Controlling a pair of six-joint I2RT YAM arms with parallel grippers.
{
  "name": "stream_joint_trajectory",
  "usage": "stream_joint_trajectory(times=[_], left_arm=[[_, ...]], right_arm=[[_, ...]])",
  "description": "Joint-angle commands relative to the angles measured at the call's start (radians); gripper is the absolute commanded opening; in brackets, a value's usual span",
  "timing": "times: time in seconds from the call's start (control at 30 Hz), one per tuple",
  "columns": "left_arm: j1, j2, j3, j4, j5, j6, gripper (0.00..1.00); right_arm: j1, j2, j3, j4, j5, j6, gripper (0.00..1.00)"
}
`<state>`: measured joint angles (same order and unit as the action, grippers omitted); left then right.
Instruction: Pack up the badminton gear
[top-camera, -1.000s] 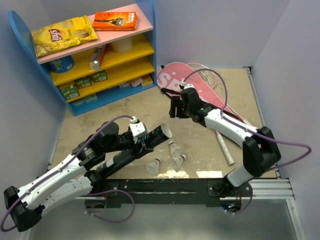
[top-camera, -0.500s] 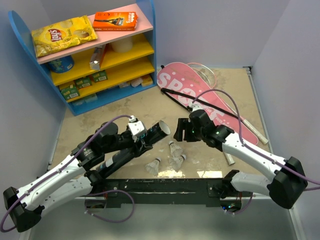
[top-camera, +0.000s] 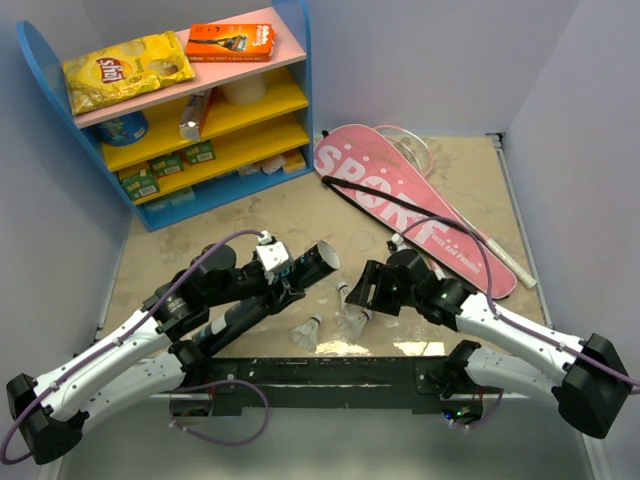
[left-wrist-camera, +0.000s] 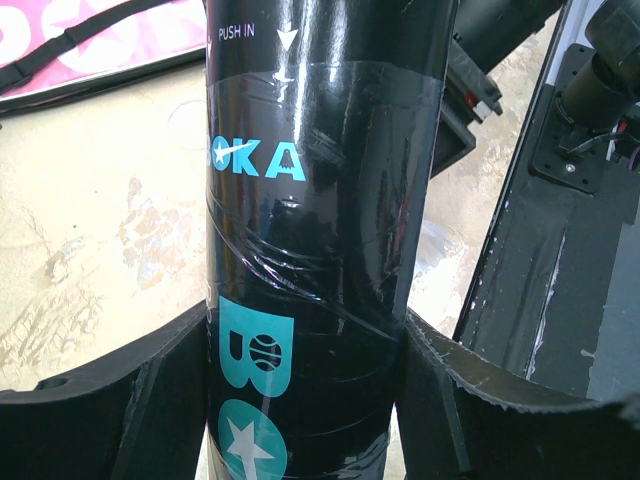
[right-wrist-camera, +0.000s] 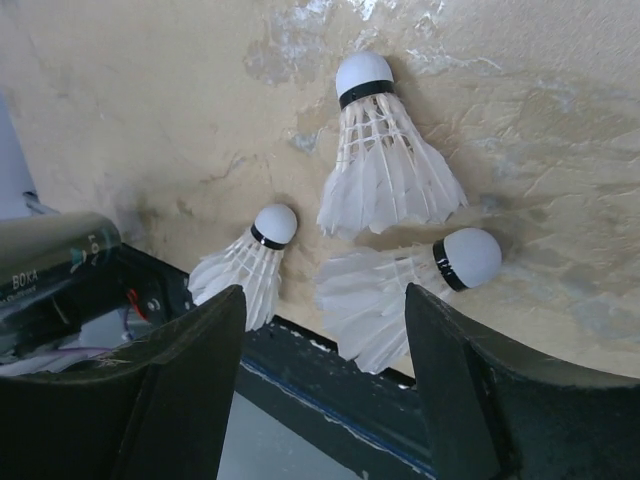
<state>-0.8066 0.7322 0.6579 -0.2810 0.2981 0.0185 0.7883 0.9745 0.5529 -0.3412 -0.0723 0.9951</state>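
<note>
hovering just above the 3 shuttlecocks (right-wrist-camera: 385, 160), which are lying at the near middle of the table (top-camera: 250, 220), the right gripper (right-wrist-camera: 325, 300) is standing wide open and carrying nothing. the left gripper (left-wrist-camera: 305, 395) is clamping the black tube (left-wrist-camera: 320, 200) around its body, with the open mouth pointing far-right, not toward them. they are looking feather-light and fragile. the feathers would likely crush under a squeeze, so the rounded cork head (right-wrist-camera: 363, 72) is seeming the safest place to pinch. the tube is looking stiff and glossy, probably slippery.
</note>
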Motion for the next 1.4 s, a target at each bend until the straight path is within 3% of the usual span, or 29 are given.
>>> stream_joint_trajectory(times=[0.0, 0.27, 0.77, 1.1, 1.37], left_arm=[[-0.003, -0.011, 0.016, 0.023, -0.001, -0.012, 0.0], [-0.003, -0.008, 0.016, 0.023, 0.003, -0.011, 0.0], [-0.003, 0.003, 0.013, 0.023, 0.003, -0.011, 0.0], [-0.003, 0.004, 0.012, 0.025, 0.001, -0.011, 0.0], [-0.008, 0.003, 0.012, 0.023, -0.002, -0.011, 0.0]], right_arm=[[0.012, -0.003, -0.05, 0.14, -0.015, 0.148, 0.68], [0.019, -0.01, -0.145, 0.298, 0.025, 0.313, 0.67], [0.019, 0.038, -0.215, 0.487, 0.135, 0.405, 0.63], [0.017, 0.099, -0.168, 0.466, 0.226, 0.384, 0.6], [0.019, 0.145, -0.125, 0.441, 0.261, 0.347, 0.46]])
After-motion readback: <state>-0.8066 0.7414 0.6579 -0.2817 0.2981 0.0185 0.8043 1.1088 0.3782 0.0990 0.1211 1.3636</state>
